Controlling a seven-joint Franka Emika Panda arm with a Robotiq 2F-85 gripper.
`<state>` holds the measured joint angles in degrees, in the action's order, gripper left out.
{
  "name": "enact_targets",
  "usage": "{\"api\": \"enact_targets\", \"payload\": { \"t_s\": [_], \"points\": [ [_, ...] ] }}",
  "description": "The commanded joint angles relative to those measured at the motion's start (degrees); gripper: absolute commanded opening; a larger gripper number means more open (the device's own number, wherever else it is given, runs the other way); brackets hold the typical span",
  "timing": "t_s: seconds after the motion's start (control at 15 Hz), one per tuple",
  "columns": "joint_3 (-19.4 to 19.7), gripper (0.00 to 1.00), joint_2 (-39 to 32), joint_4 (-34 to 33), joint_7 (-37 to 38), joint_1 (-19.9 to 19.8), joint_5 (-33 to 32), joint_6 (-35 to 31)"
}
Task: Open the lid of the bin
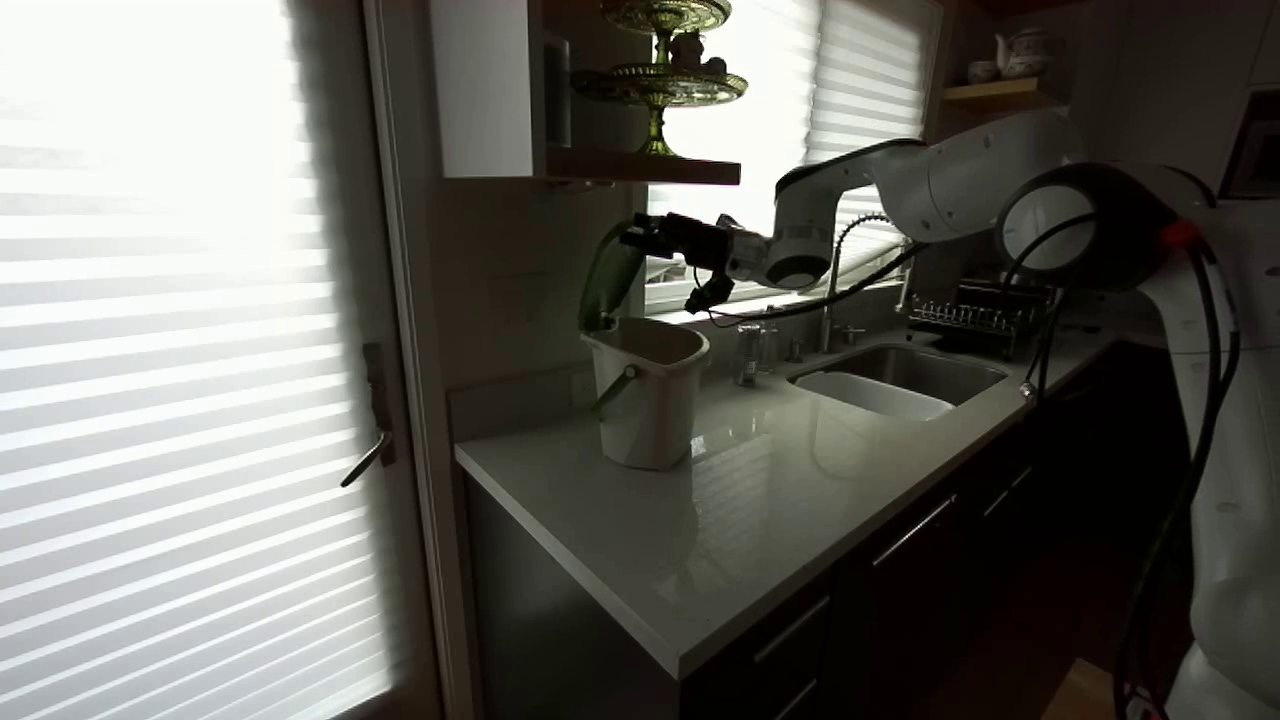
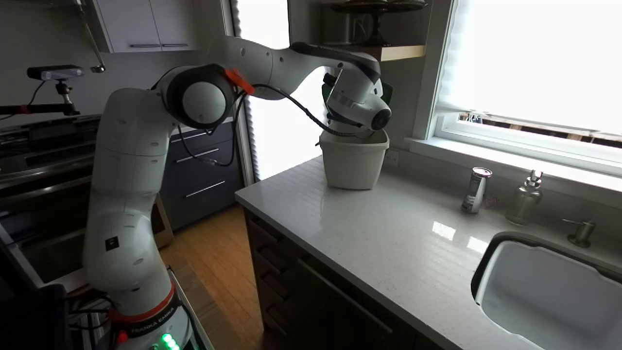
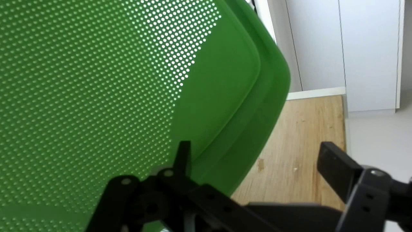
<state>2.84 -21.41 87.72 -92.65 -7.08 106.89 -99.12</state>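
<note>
The pale bin (image 1: 648,415) stands upright on the counter near its end, and it also shows in an exterior view (image 2: 354,163). Its green lid (image 1: 612,280) stands raised, nearly upright, on the hinge at the bin's back rim, so the bin's mouth is uncovered. In the wrist view the lid's perforated green underside (image 3: 96,96) fills the left half. My gripper (image 1: 636,232) is up at the lid's upper edge. In the wrist view the gripper (image 3: 256,145) has its fingers wide apart, one in front of the lid; contact cannot be told. The arm hides the fingers in an exterior view.
A wall shelf (image 1: 650,166) with a tiered green stand (image 1: 657,88) hangs close above the gripper. A can (image 2: 476,190) and a soap bottle (image 2: 526,199) stand by the window, near the sink (image 2: 549,291). A wall is behind the bin.
</note>
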Motion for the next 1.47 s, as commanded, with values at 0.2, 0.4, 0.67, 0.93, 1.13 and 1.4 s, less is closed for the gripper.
{"api": "enact_targets", "payload": {
  "t_s": [0.2, 0.4, 0.67, 0.93, 1.13, 1.4],
  "points": [
    [-0.21, 1.00, -3.73, -1.62, -9.68, 2.34, 3.68, -3.32],
    [-0.24, 1.00, -4.38, -1.83, -12.25, 2.63, 3.88, -3.48],
    [0.46, 1.00, -2.88, -0.37, -11.34, 3.08, 2.32, -6.95],
    [1.32, 1.00, 0.84, 2.55, -10.70, 3.51, 0.52, -14.75],
    [1.52, 1.00, 2.72, 3.41, -9.03, 3.47, -1.48, -19.78],
    [0.95, 1.00, 3.57, 3.34, -8.38, 3.71, -2.95, -24.18]
  ]
}}
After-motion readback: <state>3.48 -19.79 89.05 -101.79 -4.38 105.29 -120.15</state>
